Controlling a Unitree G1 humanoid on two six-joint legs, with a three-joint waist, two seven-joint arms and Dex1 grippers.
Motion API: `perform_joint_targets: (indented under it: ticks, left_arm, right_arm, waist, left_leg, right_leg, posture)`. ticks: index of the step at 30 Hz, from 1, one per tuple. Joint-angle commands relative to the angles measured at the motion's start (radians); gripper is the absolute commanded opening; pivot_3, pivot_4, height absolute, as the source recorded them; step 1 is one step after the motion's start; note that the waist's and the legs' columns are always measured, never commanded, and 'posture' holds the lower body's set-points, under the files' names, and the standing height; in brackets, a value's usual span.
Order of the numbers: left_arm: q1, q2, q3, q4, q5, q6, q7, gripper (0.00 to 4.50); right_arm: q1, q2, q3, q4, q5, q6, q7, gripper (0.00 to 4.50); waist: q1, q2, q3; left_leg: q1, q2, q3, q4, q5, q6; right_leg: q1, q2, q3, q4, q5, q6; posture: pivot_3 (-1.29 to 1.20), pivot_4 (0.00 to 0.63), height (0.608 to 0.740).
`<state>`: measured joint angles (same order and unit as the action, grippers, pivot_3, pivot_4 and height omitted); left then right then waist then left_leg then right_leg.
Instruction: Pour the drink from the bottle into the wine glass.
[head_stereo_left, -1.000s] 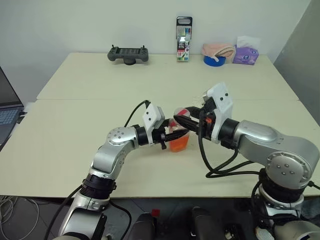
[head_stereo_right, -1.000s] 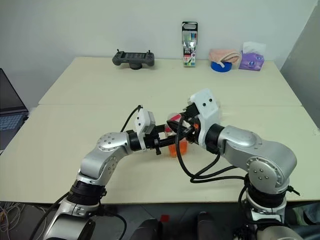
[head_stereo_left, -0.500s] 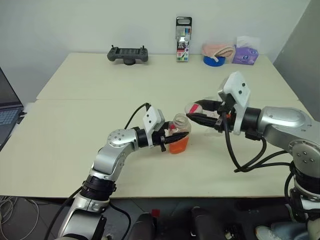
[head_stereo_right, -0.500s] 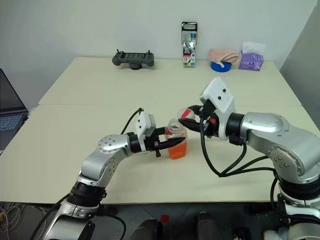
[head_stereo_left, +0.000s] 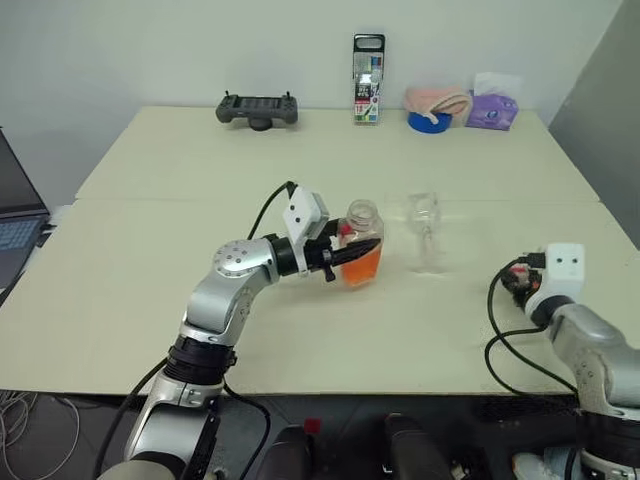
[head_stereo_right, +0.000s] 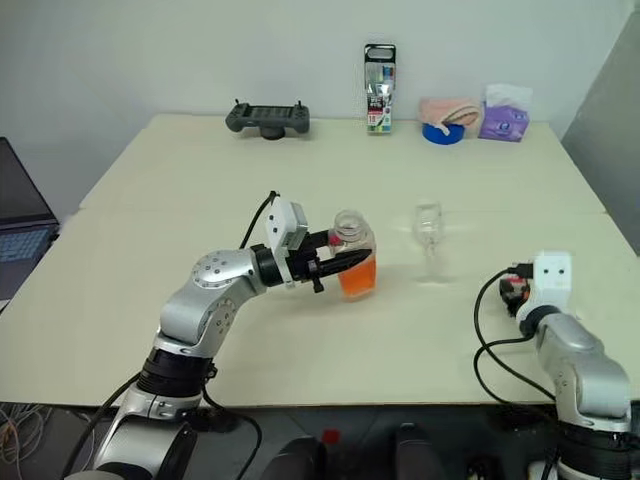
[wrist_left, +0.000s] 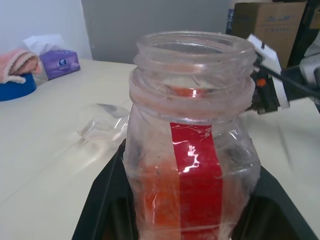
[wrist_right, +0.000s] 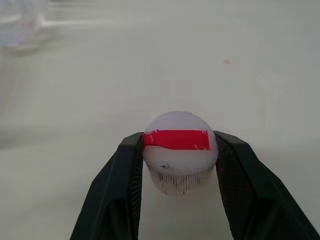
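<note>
The bottle (head_stereo_left: 366, 222) stands uncapped and tilted slightly, just above the table's middle, with the orange-red drink (head_stereo_left: 364, 268) in its lower half. My left gripper (head_stereo_left: 350, 259) is shut on its body from the left; in the left wrist view the black fingers (wrist_left: 102, 195) flank the bottle (wrist_left: 192, 150). The wine glass (head_stereo_left: 424, 232) stands upright and empty a short way to the right of the bottle. My right gripper (wrist_right: 178, 143) is low near the table's right edge, its fingers shut on the white cap (wrist_right: 180, 167) with a red stripe.
At the table's back edge lie a black controller (head_stereo_left: 257, 108), a tall marker box (head_stereo_left: 367, 78), a blue roll with a pink cloth (head_stereo_left: 432, 108) and a purple tissue pack (head_stereo_left: 490, 108). A laptop (head_stereo_left: 15, 235) sits at the far left. A seam crosses the table.
My right gripper pulled the cap off the bottle and swung right and down to the table's right edge. The bottle's mouth is now bare and the wine glass is uncovered.
</note>
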<state>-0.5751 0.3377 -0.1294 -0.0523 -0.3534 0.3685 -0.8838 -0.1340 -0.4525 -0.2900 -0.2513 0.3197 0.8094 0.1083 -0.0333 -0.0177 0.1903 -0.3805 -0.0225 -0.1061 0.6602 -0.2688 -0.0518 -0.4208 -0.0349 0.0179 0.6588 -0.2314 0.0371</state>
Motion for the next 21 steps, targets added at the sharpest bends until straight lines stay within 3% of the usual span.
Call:
perform_joint_targets:
  ticks: [1, 4, 5, 12, 16, 21]
  left_arm:
    - [-0.023, 0.000, 0.014, -0.019, -0.011, -0.020, -0.001, 1.68]
    - [-0.024, 0.001, 0.017, -0.006, 0.001, -0.031, 0.006, 1.68]
    - [-0.027, 0.000, 0.021, 0.009, 0.009, -0.041, 0.016, 1.68]
    - [-0.045, 0.016, 0.095, 0.113, 0.029, -0.087, 0.085, 1.68]
    - [-0.052, 0.039, 0.130, 0.160, 0.045, -0.114, 0.110, 1.68]
    - [-0.075, 0.063, 0.175, 0.220, 0.054, -0.147, 0.138, 1.68]
  right_arm:
    - [-0.013, -0.002, -0.010, -0.009, -0.025, -0.039, 0.000, 3.32]
    - [-0.011, -0.008, -0.023, -0.006, -0.036, -0.043, 0.003, 4.39]
    - [-0.012, -0.011, -0.029, -0.013, -0.032, -0.036, 0.007, 4.50]
    - [-0.058, -0.097, -0.063, -0.157, 0.034, 0.071, 0.075, 4.50]
    - [-0.090, -0.213, 0.000, -0.204, 0.048, 0.168, 0.159, 4.50]
    - [-0.116, -0.266, 0.052, -0.083, -0.028, 0.197, 0.137, 4.50]
  waist:
    - [-0.001, 0.000, 0.000]
    - [0.000, 0.000, 0.000]
    - [0.000, 0.000, 0.000]
    - [0.000, 0.000, 0.000]
    - [0.002, 0.000, 0.000]
    - [0.004, 0.000, 0.000]
  left_leg:
    - [0.000, 0.000, 0.000, 0.000, 0.000, 0.000]
    - [0.000, 0.000, -0.001, 0.000, 0.000, 0.000]
    - [0.000, 0.000, -0.001, 0.000, 0.000, 0.000]
    - [-0.001, 0.000, -0.001, 0.000, 0.000, 0.000]
    - [-0.001, 0.000, -0.002, 0.000, 0.000, 0.000]
    - [-0.001, 0.000, -0.002, 0.000, 0.000, 0.000]
  right_leg:
    - [0.000, 0.000, 0.000, 0.000, 0.000, 0.000]
    - [0.000, 0.001, -0.001, 0.001, 0.000, 0.000]
    - [0.000, 0.001, -0.001, 0.000, 0.000, 0.000]
    - [0.000, 0.000, 0.000, 0.000, 0.000, 0.000]
    - [0.001, 0.001, -0.002, 0.000, 0.000, 0.000]
    - [0.001, 0.000, -0.002, -0.001, 0.000, 0.000]
  posture:
    - [0.00, 0.150, 0.740]
    - [0.00, 0.150, 0.740]
    - [0.00, 0.150, 0.740]
    - [0.00, 0.150, 0.740]
    - [0.00, 0.150, 0.740]
    - [0.00, 0.150, 0.740]
